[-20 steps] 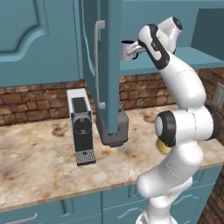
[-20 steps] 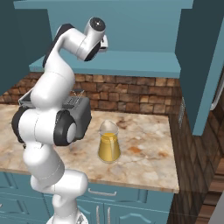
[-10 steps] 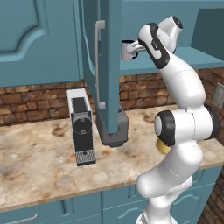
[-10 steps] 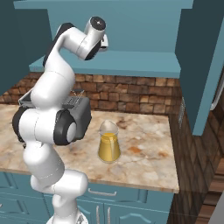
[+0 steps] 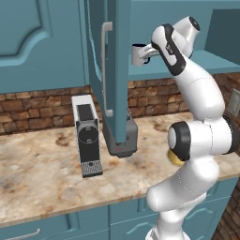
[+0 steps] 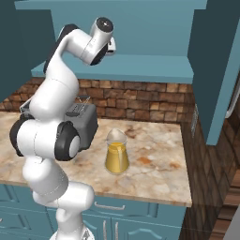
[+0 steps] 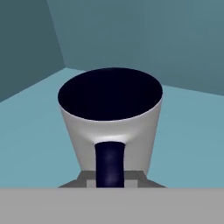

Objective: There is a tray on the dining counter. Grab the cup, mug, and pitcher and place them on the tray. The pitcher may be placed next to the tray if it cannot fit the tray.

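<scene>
Mug (image 5: 137, 54), light grey with a dark navy handle and a dark inside, stood upright on the teal shelf (image 6: 140, 68) of the open wall cabinet, high above the worktop. No liquid or other contents could be made out in its dark hollow. The gripper (image 5: 146, 53) had reached up to it, and in the hand view the mug (image 7: 110, 120) sat right in front of the camera with its handle pointing back at the hand; the jaws had drawn almost fully together on that handle, taking hold of the mug, which rested on the shelf.

One pitcher (image 6: 116, 153), a clear glass carafe with a narrow neck, stood on the beige marble worktop (image 6: 154, 164) below, roughly half full of orange-yellow liquid. It stood just beside the arm's lower joint and near a dark grey toaster (image 6: 83, 123), one of its kind.

One coffee machine (image 5: 86, 136), silver and black, stood against the brick backsplash (image 5: 37, 110) on the same worktop (image 5: 42, 183), to the left of the hanging open cabinet door (image 5: 110, 70). No brand, label or lettering could be read on any of these things.
</scene>
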